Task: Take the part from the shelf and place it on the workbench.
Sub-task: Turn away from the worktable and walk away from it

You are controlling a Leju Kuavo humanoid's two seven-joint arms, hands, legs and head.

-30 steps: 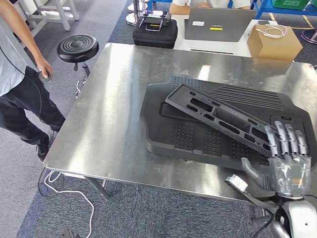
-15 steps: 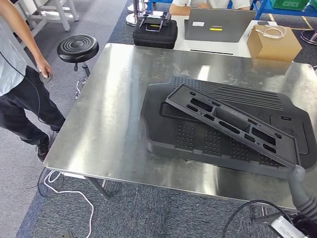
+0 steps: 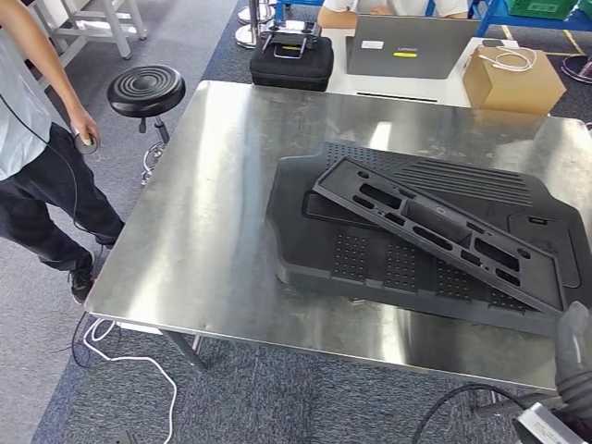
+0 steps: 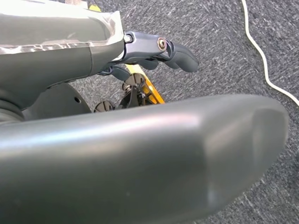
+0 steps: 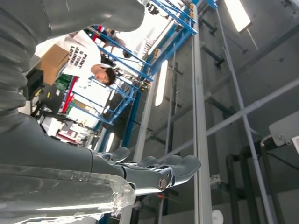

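A long black slotted frame part (image 3: 433,231) lies slantwise on top of a large black perforated panel (image 3: 349,259), both resting on the steel workbench (image 3: 209,203). A grey piece of my right arm (image 3: 576,356) sticks up at the near right corner, just off the table edge. In the right wrist view my right hand (image 5: 155,175) has its fingers stretched out with nothing in them, pointing toward the ceiling. In the left wrist view my left hand (image 4: 155,49) hangs over grey carpet, fingers extended and holding nothing.
A black round stool (image 3: 146,91) and a person (image 3: 35,139) are left of the table. Beyond its far edge sit a black case (image 3: 291,57), a laptop (image 3: 408,44) and a cardboard box (image 3: 511,79). A white cable (image 3: 132,356) loops on the floor.
My right hand, raised by the frame part's near right end a second ago, has dropped below the table edge. The frame part stays lying on the panel.
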